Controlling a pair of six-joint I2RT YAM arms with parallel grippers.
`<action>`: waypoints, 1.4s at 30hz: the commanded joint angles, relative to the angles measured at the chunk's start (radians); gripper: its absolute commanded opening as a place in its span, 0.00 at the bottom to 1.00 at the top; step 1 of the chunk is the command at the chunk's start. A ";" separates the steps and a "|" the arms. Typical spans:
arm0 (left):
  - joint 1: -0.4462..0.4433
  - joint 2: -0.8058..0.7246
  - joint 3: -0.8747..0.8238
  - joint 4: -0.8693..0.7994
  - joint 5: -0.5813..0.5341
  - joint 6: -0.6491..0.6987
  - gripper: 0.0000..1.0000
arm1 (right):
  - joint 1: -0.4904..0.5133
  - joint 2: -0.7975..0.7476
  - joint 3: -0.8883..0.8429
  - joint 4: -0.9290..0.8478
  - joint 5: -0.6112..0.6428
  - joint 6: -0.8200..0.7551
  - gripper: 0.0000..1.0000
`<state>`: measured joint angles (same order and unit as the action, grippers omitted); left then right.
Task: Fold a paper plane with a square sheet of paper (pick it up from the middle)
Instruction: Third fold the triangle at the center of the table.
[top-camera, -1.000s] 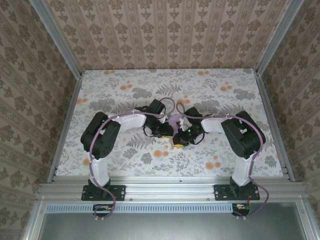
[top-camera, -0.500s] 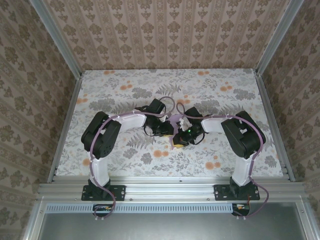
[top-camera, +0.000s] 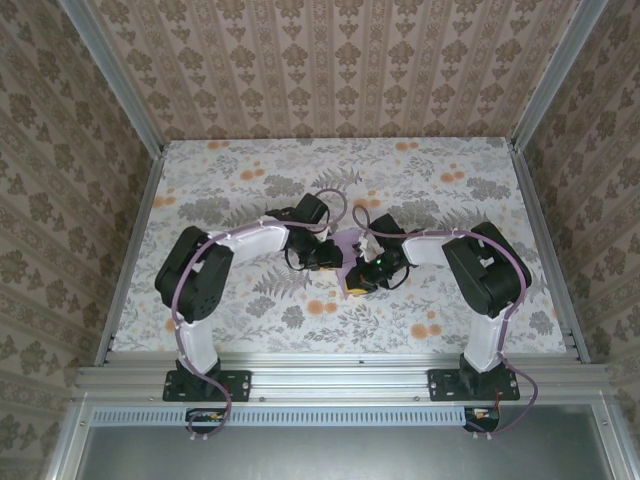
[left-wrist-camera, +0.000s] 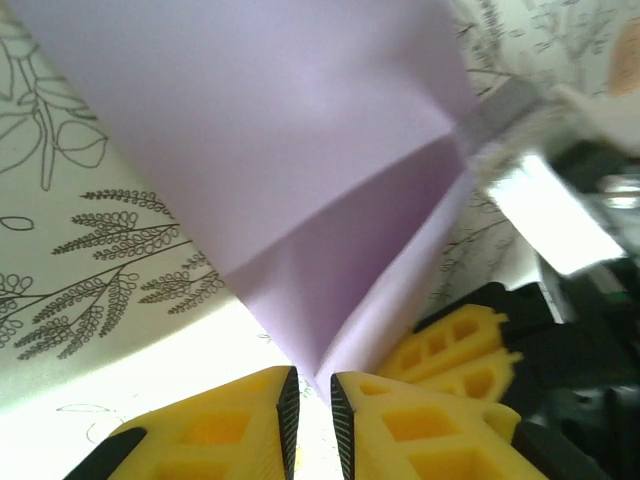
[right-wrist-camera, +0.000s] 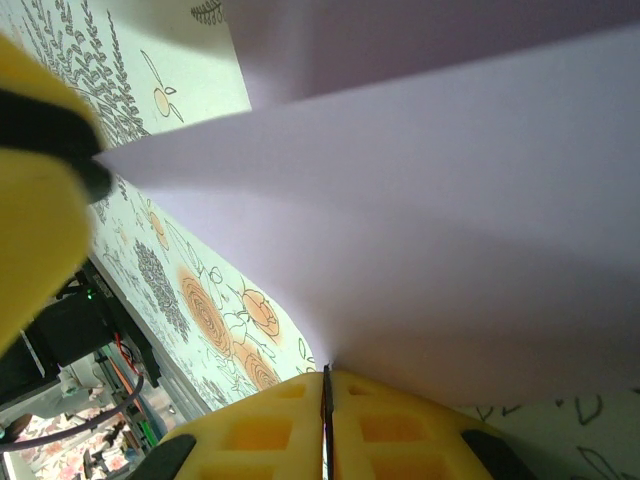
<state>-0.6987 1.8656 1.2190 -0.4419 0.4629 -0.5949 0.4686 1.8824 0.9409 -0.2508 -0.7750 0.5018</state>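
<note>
Mid-fold by my read: past pickup, no dart yet. You've got the sheet (top-camera: 349, 243) up off the floral table (top-camera: 250, 170), centre of the top view, hung btwn both wrists, which meet nose to nose there. R gripper (right-wrist-camera: 325, 385) sits bottom centre of its own view w/ fingers pressed flat together. The paper's edge comes straight out of the seam, so it's pinching the sheet. L gripper (left-wrist-camera: 313, 385) is at the bottom of its view, jaws a narrow slit apart, w/ the sheet's folded corner dipping into that slit. Can't tell whether the pads actually bite it. One crease (left-wrist-camera: 340, 207) runs diag. across the paper in the L wrist view. There's no long pointed shape, so I'd put you early-to-mid in the fold seq. Next move, as I judge it: get L firm on that corner before R lets go or shifts, else the paper swings free. Then bring the edges together slow w/ low tension, since thin paper will likely buckle or tear, and press the crease vs. the table.
</note>
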 joint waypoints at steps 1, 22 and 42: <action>-0.002 -0.042 0.017 0.002 0.013 -0.011 0.26 | 0.015 0.054 -0.027 0.015 0.032 0.007 0.12; -0.017 0.093 -0.024 0.175 0.102 -0.092 0.19 | 0.015 0.040 -0.046 0.027 0.034 0.012 0.07; -0.028 0.221 -0.002 0.009 -0.077 0.048 0.18 | 0.016 -0.007 -0.074 0.059 0.017 0.033 0.08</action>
<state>-0.7181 2.0041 1.2354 -0.3313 0.5217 -0.6018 0.4698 1.8740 0.9028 -0.1715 -0.7902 0.5274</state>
